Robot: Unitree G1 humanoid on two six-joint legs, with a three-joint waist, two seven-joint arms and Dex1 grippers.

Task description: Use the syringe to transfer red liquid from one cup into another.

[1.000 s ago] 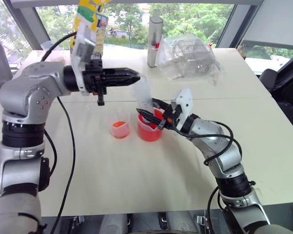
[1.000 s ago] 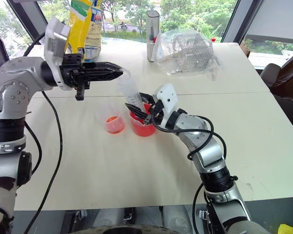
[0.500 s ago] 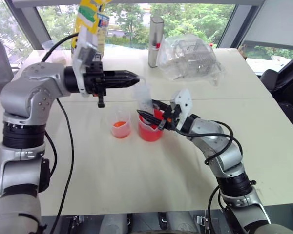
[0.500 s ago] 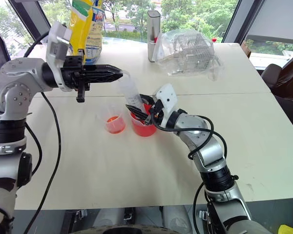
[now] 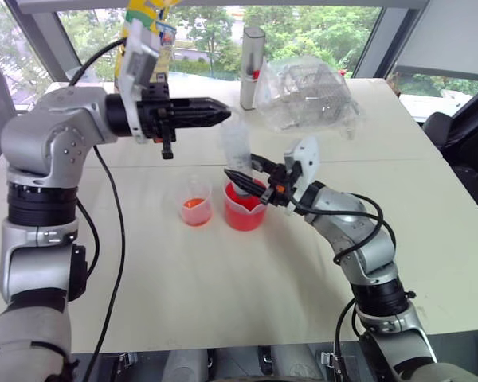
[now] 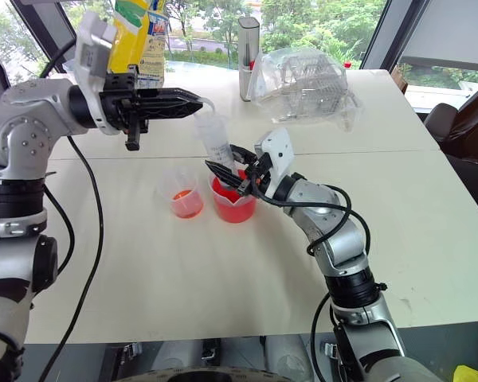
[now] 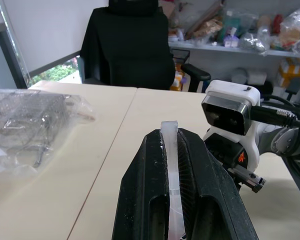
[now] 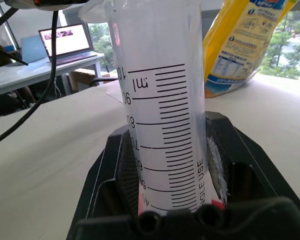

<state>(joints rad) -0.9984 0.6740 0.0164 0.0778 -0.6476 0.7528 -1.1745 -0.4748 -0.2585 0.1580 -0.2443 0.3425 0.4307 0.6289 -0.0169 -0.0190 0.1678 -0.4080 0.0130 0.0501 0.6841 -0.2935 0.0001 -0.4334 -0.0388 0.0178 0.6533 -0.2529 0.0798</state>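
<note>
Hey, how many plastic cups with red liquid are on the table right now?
2. The small cup stands on the table with a little red at its base; the wider spouted cup is just beside it on the robot's right, under the syringe. More could be hidden behind the arms.

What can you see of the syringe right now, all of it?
The syringe is a large clear plastic one with a thick barrel printed with black ml graduation marks. It stands nearly upright, lower end down inside the spouted red beaker. The right gripper is shut on the barrel's lower part, and the left gripper is shut on the thin clear plunger flange at its top. The barrel looks mostly clear; its tip is hidden in the beaker.
</note>
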